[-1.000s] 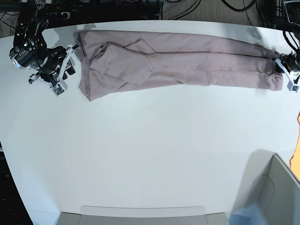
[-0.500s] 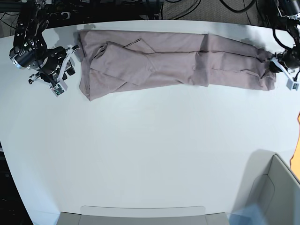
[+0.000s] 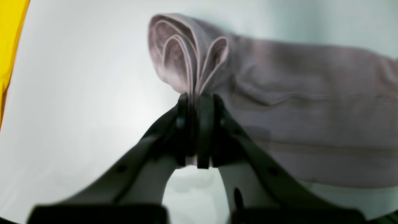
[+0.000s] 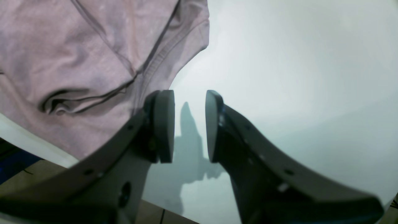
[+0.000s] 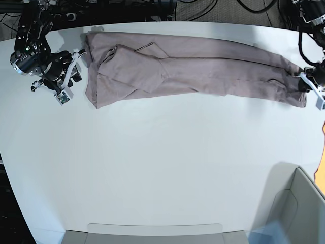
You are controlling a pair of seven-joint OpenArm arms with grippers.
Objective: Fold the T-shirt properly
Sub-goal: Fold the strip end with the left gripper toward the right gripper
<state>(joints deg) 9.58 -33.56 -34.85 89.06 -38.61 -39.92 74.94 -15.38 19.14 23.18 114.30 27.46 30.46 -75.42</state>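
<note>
T-shirt (image 5: 193,63): long narrow band across far counter (image 5: 162,168), sides folded in (crosswise folds left). Left gripper (image 3: 196,130) clamped on bunched end; right gripper (image 4: 189,124) apart, empty, beside the other end.

The T-shirt (image 5: 193,63) is a dusty mauve, soft and wrinkled, folded lengthwise into a long narrow band; it stretches across the far part of the white worktop (image 5: 162,162). One end lies flat with a sleeve turned over the body; the other end is bunched into pleated layers and lifted slightly.
</note>
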